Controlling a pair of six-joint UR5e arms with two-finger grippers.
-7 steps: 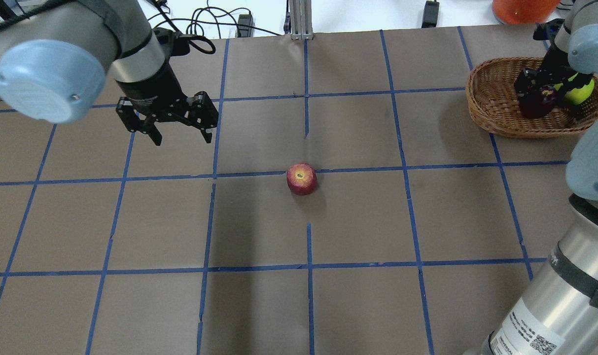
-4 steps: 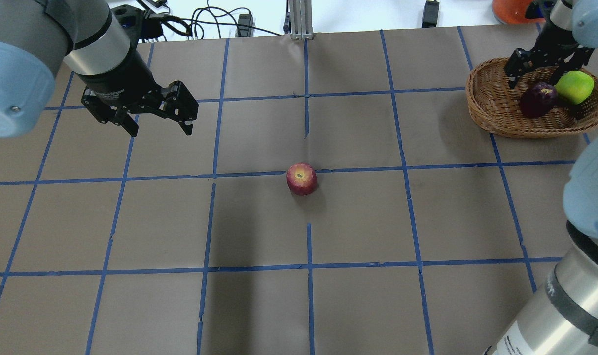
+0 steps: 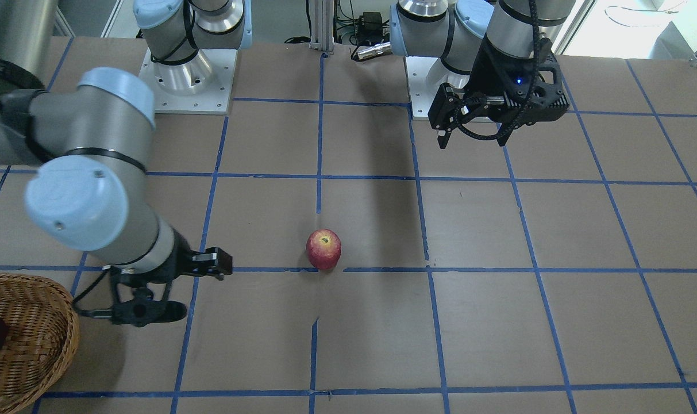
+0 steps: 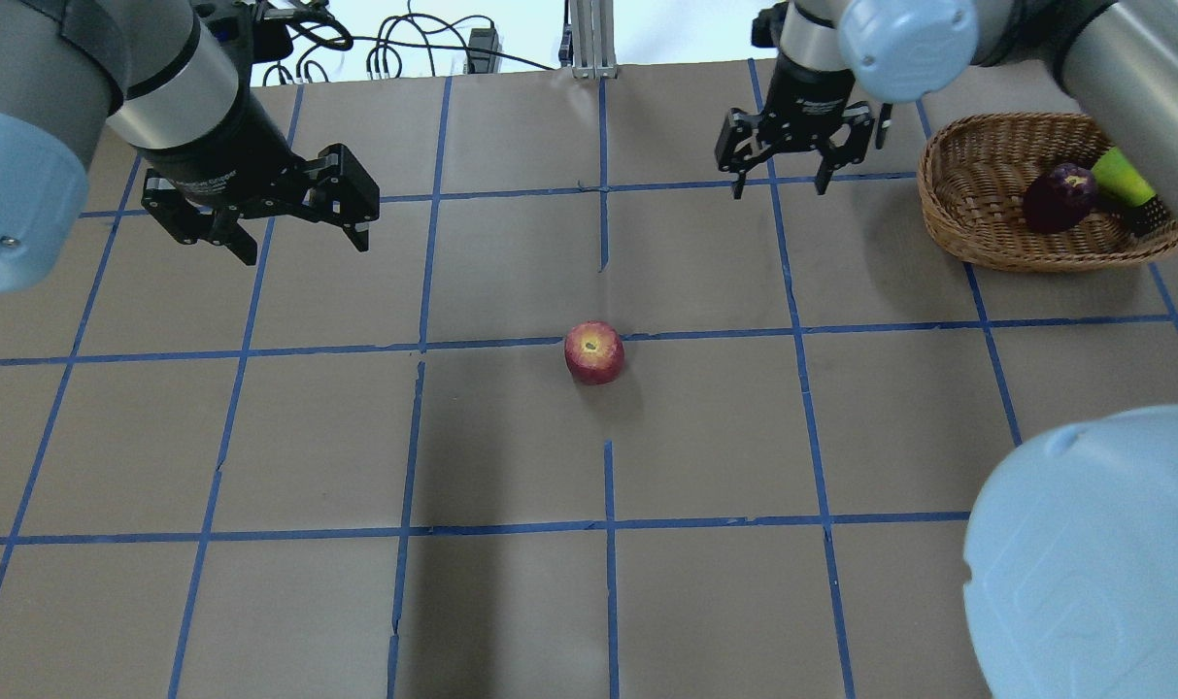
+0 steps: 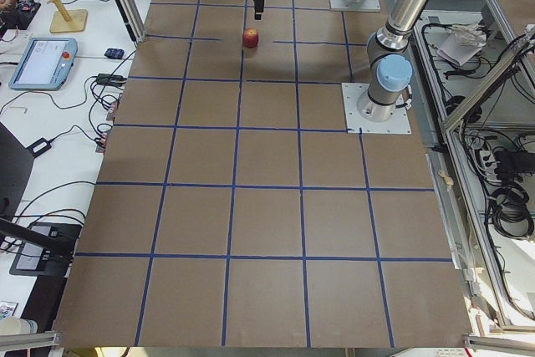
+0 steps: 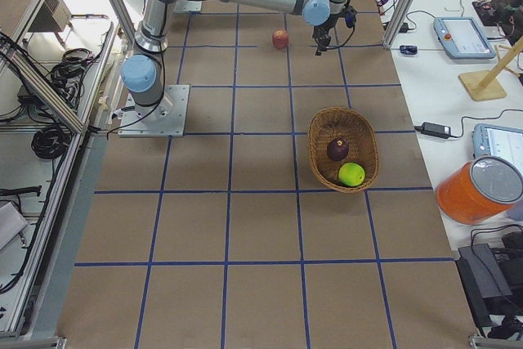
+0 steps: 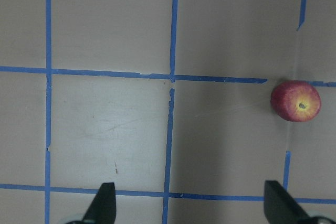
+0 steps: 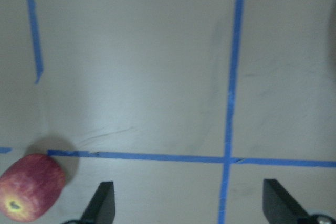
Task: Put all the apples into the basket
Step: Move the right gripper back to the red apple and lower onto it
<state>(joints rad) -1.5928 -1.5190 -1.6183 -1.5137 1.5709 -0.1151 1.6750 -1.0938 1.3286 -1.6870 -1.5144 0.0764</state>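
The red apple [image 4: 594, 352] with a yellowish top sits alone at the table's middle; it also shows in the front view [image 3: 323, 249] and both wrist views [image 7: 295, 101] [image 8: 30, 187]. The wicker basket [image 4: 967, 223] at the far right holds the purple-maroon apple [image 4: 1060, 197] and the lime green apple [image 4: 1118, 175], which is partly hidden by my right arm. My right gripper [image 4: 779, 189] is open and empty, above the table left of the basket and beyond the red apple. My left gripper [image 4: 304, 248] is open and empty at the far left.
Blue tape lines grid the brown table [image 4: 705, 437]. Cables [image 4: 394, 49] and a metal post [image 4: 589, 39] lie beyond the far edge. An orange container [image 6: 478, 190] and tablets [image 6: 464, 37] sit on the side bench.
My right gripper has risen out of the basket and swung left over the table, leaving the purple apple inside. My left gripper has risen a little at the far left. The red apple has not moved.
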